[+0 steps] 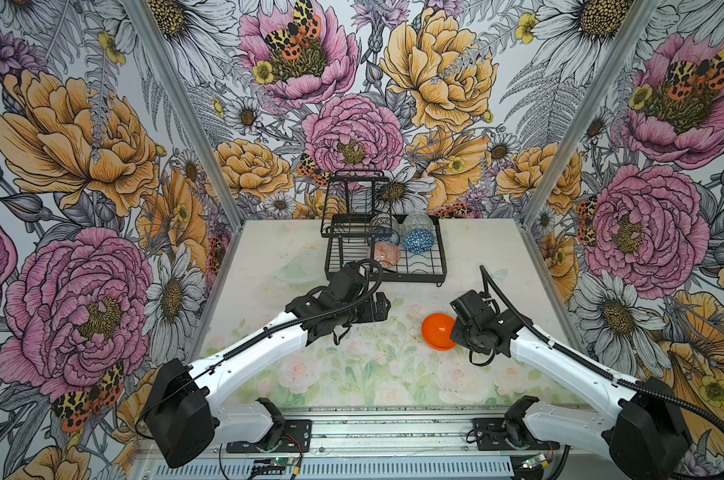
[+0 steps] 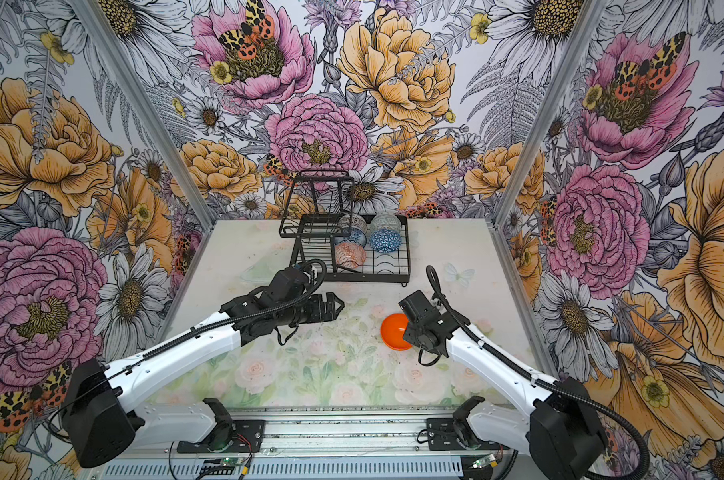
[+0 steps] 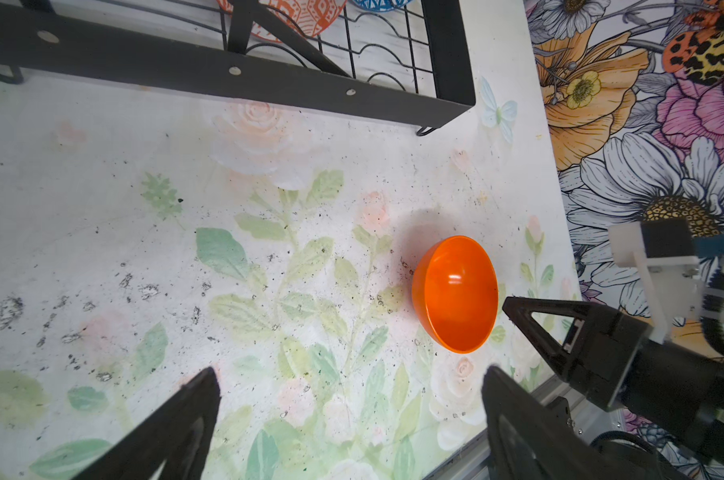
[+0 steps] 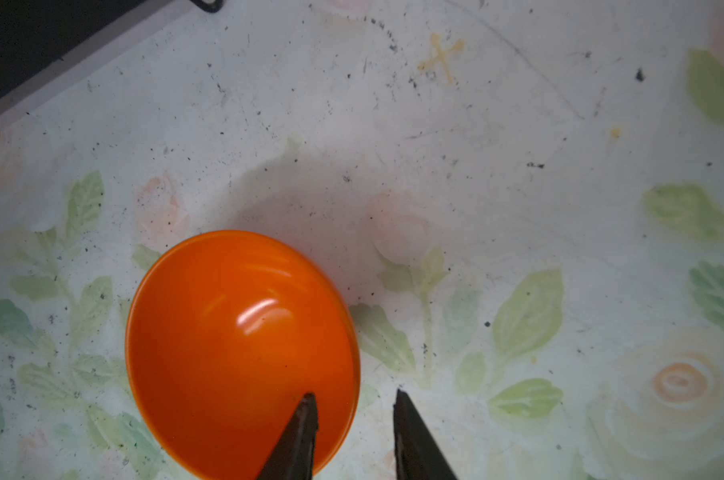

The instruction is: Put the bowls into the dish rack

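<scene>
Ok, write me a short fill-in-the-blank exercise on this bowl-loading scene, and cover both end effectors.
1. The one bowl outside the dish rack is plain ____.
2. The right end effector has both fingers ____ that bowl, not yet in it.
3. The left end effector is wide ____ and holds nothing.

Missing words: orange; outside; open.
</scene>
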You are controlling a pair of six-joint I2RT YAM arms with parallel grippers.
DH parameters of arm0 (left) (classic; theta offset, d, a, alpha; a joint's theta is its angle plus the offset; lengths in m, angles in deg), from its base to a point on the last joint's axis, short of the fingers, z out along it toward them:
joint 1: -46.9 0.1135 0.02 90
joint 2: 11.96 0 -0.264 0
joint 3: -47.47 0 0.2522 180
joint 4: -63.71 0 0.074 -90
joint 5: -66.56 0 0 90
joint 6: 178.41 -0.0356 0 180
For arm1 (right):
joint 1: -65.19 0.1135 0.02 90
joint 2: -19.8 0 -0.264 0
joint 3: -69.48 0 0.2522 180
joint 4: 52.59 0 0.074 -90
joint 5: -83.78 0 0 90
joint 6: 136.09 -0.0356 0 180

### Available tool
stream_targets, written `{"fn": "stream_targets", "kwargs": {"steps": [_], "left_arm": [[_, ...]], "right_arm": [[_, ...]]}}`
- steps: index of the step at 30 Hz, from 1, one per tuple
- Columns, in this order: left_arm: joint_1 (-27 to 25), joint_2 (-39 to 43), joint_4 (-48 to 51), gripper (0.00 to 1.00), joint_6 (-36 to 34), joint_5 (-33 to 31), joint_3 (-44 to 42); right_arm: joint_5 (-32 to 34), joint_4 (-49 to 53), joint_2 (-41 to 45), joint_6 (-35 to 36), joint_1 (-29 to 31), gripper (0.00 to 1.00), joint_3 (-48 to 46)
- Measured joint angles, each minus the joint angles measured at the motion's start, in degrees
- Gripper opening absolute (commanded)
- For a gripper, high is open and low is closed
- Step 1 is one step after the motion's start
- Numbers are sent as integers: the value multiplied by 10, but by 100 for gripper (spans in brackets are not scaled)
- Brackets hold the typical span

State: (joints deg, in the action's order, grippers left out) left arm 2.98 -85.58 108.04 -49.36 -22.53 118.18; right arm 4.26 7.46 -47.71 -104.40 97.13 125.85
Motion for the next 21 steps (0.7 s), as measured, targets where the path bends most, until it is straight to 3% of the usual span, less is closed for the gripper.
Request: {"fn": "stream_targets", "kwargs": {"steps": [11, 21], "left_arm": [[-22, -10, -10, 99, -2, 17, 10], [-24, -10, -14, 99, 16, 32, 0]], "right_arm": [[-36, -26, -77, 44, -20, 28, 0], [-76, -83, -117, 46, -20, 11, 0]]}}
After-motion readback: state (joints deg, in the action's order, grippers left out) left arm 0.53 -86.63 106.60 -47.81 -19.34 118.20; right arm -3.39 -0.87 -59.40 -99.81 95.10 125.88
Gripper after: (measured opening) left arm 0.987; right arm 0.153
